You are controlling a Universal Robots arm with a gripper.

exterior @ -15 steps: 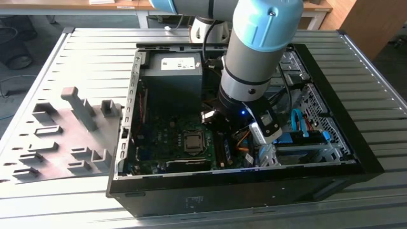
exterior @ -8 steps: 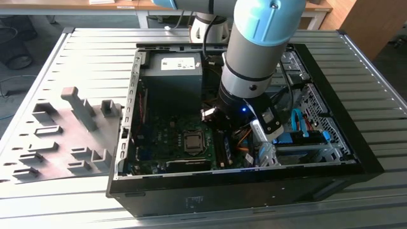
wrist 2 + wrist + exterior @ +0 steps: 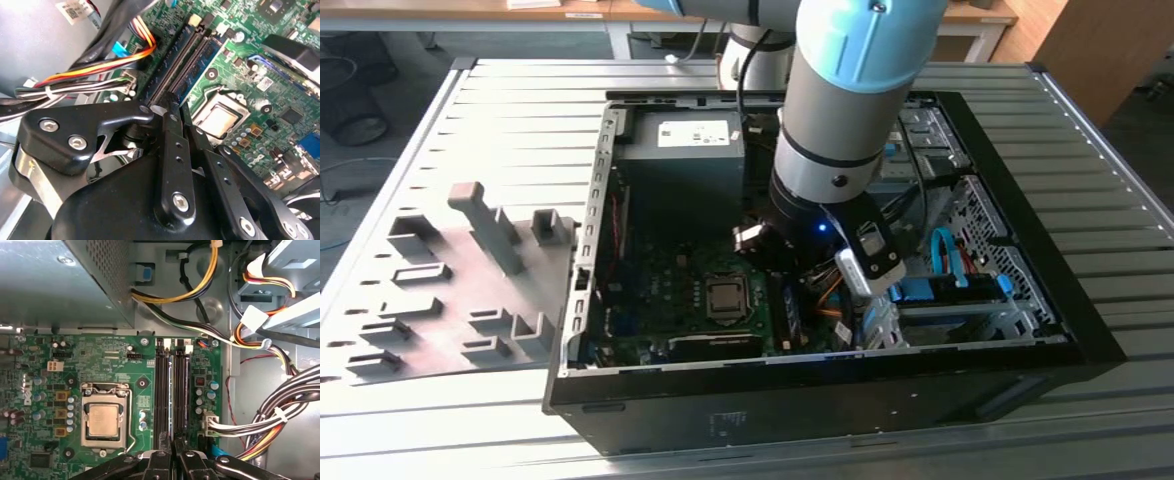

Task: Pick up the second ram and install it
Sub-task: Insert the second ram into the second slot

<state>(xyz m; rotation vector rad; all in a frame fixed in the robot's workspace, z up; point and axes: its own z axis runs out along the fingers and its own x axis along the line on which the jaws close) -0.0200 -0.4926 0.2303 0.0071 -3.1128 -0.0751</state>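
Black claw [image 3: 173, 460] at the frame's lower middle looks clamped on the second ram [image 3: 172, 395]; we should press it squarely into its slot.

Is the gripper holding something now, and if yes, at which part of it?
The gripper seems to hold the ram, pinched at its upper edge near one end, standing edge-on at the slots.

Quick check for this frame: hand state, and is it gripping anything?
Hand: fingers drawn together, shut on the second ram, which stands on edge in a motherboard memory slot beside the CPU socket.
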